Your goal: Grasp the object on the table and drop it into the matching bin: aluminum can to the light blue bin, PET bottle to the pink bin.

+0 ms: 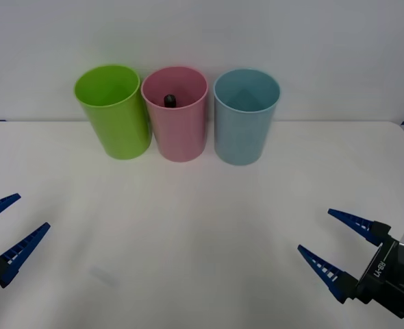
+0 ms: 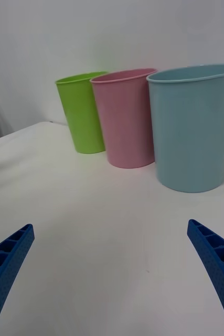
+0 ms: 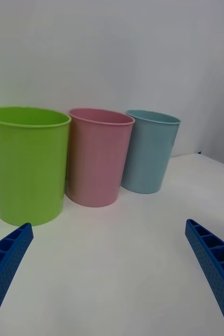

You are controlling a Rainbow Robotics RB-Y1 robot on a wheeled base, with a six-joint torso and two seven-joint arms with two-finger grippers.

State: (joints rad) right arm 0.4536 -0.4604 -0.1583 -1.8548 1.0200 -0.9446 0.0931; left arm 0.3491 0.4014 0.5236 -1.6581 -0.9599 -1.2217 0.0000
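Observation:
The PET bottle's black cap point(image 1: 170, 100) pokes up inside the pink bin point(image 1: 180, 130), which stands at the back of the white table point(image 1: 202, 233) between two other bins. To its right is the light blue bin point(image 1: 244, 130). The pink bin point(image 2: 126, 121) point(image 3: 97, 157) and the light blue bin point(image 2: 193, 131) point(image 3: 149, 152) also appear in both wrist views. My left gripper point(image 1: 14, 223) hangs open at the near left edge, holding nothing. Low at the near right, my right gripper point(image 1: 331, 235) is open too, with nothing between its fingers.
A lime green bin point(image 1: 115, 113) stands left of the pink one, touching it. The table's wide white surface stretches between the bins and my grippers. A plain white wall rises behind the bins.

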